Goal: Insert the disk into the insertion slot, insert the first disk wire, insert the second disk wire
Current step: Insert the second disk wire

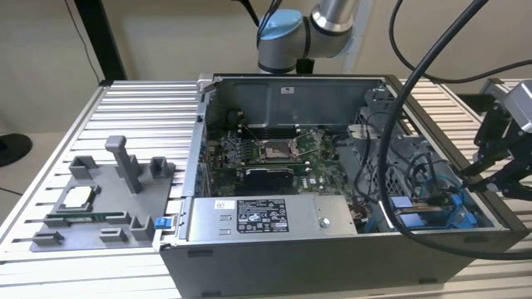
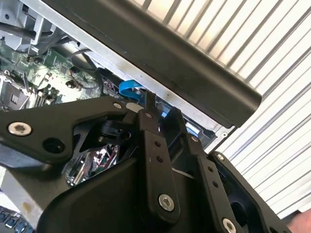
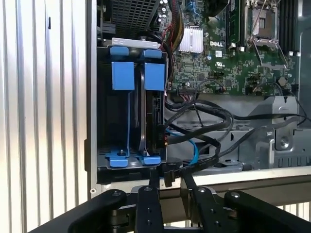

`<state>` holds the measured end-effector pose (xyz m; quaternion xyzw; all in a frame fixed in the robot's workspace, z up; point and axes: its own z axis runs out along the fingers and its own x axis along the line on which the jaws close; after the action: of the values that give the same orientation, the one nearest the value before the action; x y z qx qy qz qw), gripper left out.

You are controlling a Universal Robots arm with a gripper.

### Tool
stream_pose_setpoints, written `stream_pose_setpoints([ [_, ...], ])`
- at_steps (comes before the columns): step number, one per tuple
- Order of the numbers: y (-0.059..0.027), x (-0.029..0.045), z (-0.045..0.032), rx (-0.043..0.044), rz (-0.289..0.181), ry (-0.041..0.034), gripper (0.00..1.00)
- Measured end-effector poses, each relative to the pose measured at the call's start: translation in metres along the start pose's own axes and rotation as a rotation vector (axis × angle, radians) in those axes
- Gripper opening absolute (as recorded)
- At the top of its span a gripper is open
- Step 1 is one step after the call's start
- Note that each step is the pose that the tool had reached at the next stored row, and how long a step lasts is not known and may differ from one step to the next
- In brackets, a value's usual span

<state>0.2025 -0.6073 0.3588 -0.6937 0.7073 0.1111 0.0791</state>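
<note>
Blue-railed insertion slot (image 3: 122, 77), green motherboard (image 3: 228, 73), black cables (image 3: 204, 109), ribbed silver table (image 3: 43, 97)

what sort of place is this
Probably a robotics lab or test bench for computer assembly: an open grey metal desktop computer case sits on a ribbed aluminium table, a grey plastic fixture plate lies beside it, and a silver-and-blue robot arm stands behind it.

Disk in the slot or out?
In: the disk sits inside the slot, between its blue rails.
</note>
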Motion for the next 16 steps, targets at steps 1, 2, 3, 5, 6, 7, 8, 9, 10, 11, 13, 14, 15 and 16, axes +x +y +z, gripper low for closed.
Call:
stream_pose_setpoints([
  [1,0.0,0.0,0.0,-0.0001,0.0,-0.0102,1.0],
  [2,0.0,0.0001,-0.0001,-0.0001,0.0,-0.0193,1.0],
  [3,0.0,0.0005,-0.0001,-0.0004,0.0,-0.0251,1.0],
  [5,0.0001,0.0019,-0.0005,-0.0004,0.0,-0.0323,1.0],
  [6,0.0,0.003,-0.0009,-0.0005,0.0,-0.0361,0.0],
  [7,0.0,0.0041,-0.0011,-0.0006,0.0,-0.0402,0.0],
  [8,0.0,0.0052,-0.0015,-0.0008,0.0,-0.0445,0.0],
  [9,-0.0001,0.0063,-0.0017,-0.0009,-0.001,-0.0495,0.0],
  [10,-0.0001,0.0072,-0.002,-0.001,-0.001,-0.0542,0.0],
  [11,-0.0001,0.0079,-0.0022,-0.0011,-0.001,-0.0596,0.0],
  [13,-0.0001,0.0095,-0.0027,-0.0013,-0.001,-0.0715,0.0],
  [14,0.0,0.0103,-0.003,-0.0014,-0.001,-0.0768,0.0],
  [15,0.0003,0.011,-0.0032,-0.0013,-0.001,-0.0814,0.0],
  [16,0.0006,0.0118,-0.0034,-0.0013,0.0,-0.0864,0.0],
])
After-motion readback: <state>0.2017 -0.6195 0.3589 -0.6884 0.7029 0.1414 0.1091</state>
